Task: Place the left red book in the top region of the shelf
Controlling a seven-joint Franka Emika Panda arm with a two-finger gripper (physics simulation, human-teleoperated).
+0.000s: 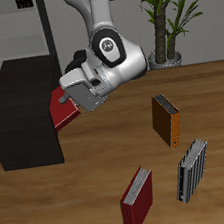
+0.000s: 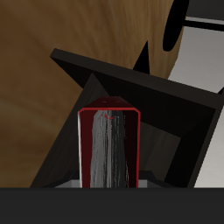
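My gripper [image 1: 66, 102] is shut on the left red book [image 1: 62, 112], a slim dark red hardcover. I hold it in the air, tilted, at the edge of the black shelf [image 1: 18, 112], partly inside its open side. In the wrist view the red book [image 2: 108, 149] stands between my fingers with its white page edges toward the camera, and the black shelf [image 2: 149, 92] lies just beyond it.
A second red book [image 1: 138, 200] and a grey book [image 1: 191, 170] stand near the table's front edge. An orange-brown book [image 1: 166, 120] stands in mid-table. A potted plant [image 1: 164, 21] is at the back. A tall pale grey rack [image 1: 11, 27] rises behind the shelf.
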